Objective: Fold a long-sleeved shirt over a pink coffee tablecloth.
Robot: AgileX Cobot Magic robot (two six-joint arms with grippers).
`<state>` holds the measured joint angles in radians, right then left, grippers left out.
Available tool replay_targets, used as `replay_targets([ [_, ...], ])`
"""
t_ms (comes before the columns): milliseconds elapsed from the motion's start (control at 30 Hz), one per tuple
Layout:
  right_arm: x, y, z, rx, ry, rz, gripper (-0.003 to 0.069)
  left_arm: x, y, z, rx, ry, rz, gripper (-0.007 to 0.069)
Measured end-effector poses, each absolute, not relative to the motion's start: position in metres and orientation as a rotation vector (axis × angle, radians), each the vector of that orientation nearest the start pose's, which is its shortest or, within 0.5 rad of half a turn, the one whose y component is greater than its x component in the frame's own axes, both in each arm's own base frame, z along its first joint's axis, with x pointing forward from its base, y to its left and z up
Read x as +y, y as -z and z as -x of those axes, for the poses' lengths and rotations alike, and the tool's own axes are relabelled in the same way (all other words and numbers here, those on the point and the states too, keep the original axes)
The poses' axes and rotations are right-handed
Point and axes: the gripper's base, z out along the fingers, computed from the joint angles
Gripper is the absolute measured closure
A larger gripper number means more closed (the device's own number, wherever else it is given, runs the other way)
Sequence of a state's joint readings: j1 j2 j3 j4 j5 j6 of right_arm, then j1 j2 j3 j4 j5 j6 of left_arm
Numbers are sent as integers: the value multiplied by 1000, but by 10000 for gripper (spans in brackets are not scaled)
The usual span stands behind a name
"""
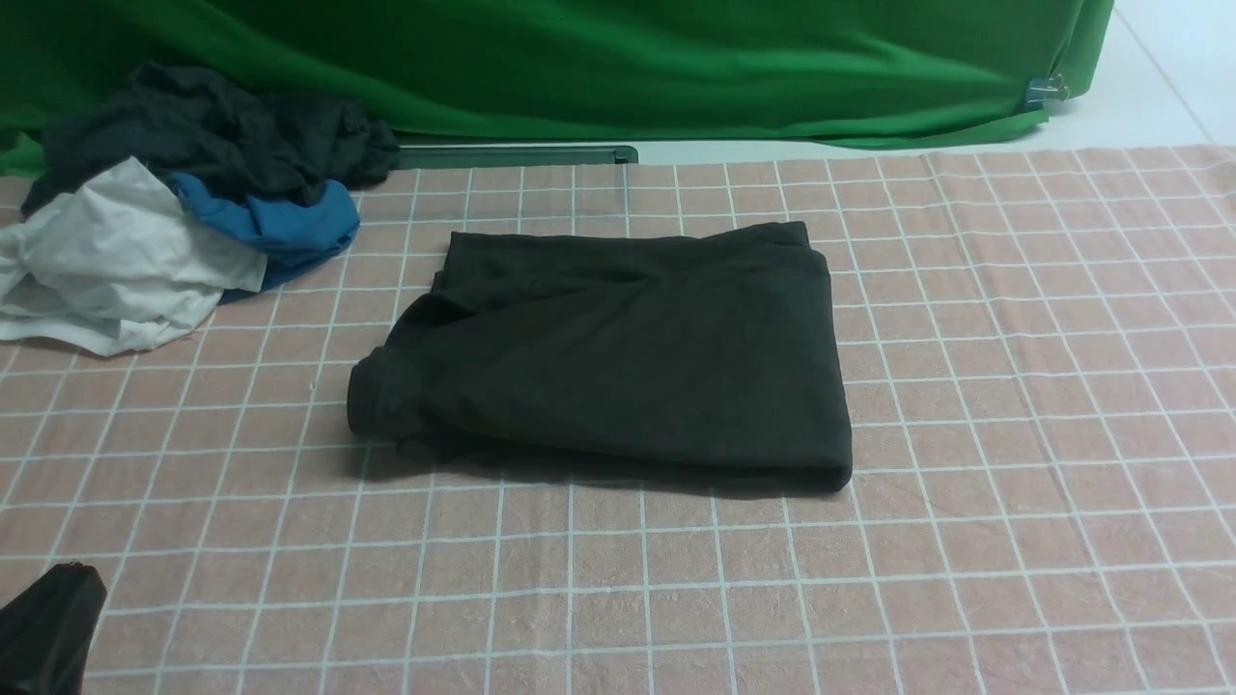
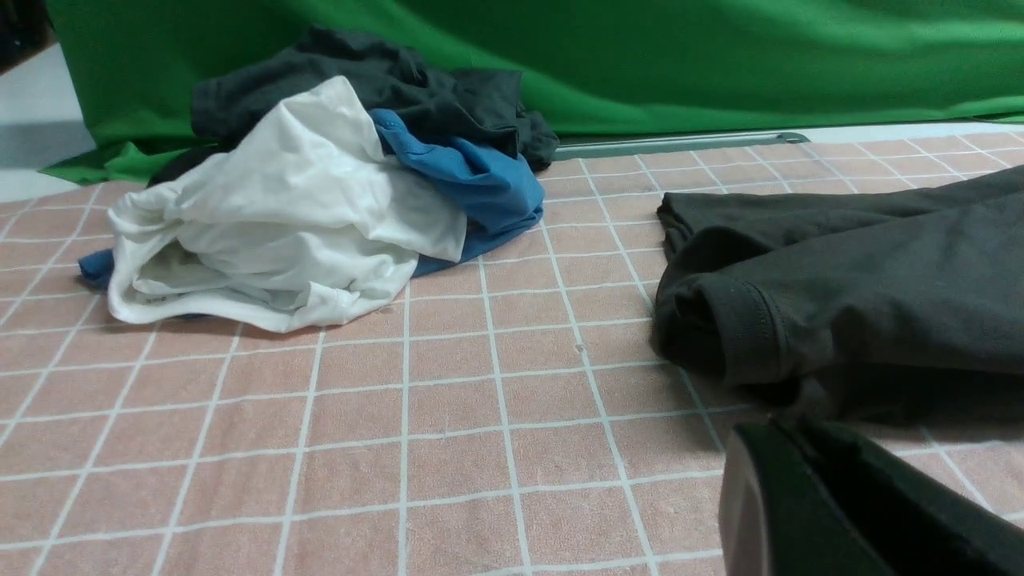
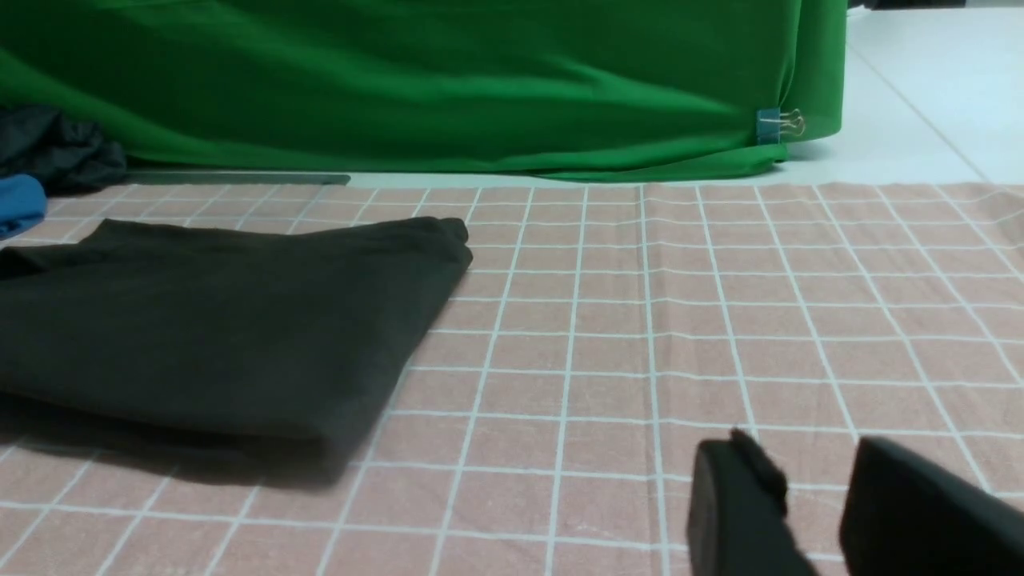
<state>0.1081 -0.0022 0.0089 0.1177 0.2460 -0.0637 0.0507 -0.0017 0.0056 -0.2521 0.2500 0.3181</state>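
The right tool (image 3: pixel 808 512) is cut off by the lower edge of its wrist view, and only a corner of the left tool (image 1: pixel 48 627) is seen in the front view. The chest print and neck label of the long-sleeved shirt (image 1: pixel 618 352) are hidden inside its folds. The heap of garments (image 1: pixel 164 208) is cropped at the left edge.

no readable text, labels or signs
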Motion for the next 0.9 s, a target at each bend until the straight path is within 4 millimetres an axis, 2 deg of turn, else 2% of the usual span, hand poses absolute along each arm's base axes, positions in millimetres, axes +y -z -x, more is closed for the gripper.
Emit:
replay_targets([
  [900,9,-188,-55,1736,-141,71,421,-3,-189,-55,1728,-39,-66,606],
])
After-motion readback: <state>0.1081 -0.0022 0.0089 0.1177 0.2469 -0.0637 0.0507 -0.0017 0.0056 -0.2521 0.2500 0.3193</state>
